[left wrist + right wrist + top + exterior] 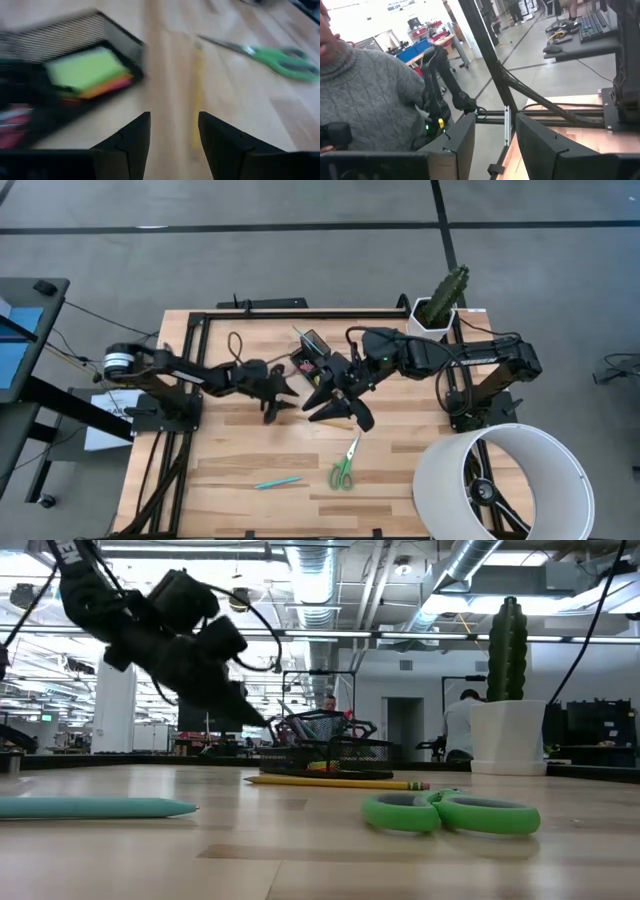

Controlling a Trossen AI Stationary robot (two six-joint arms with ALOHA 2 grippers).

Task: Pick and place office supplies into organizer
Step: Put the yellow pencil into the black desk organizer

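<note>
Lying flat on the pale wooden table (230, 470), well apart from the small black mesh organizer (312, 355), the green-handled scissors (345, 465) are looking light, rigid and slick on their steel blades, so a grip across the handle loops or the pivot is seeming safest. The thin yellow pencil (335, 781) and slim teal pen (277, 481) are likely rolling easily. The left gripper (174, 131) is hovering beside the organizer, fingers parted and empty; the right gripper (495, 137) is hanging nearby, likewise parted and holding nothing.
</note>
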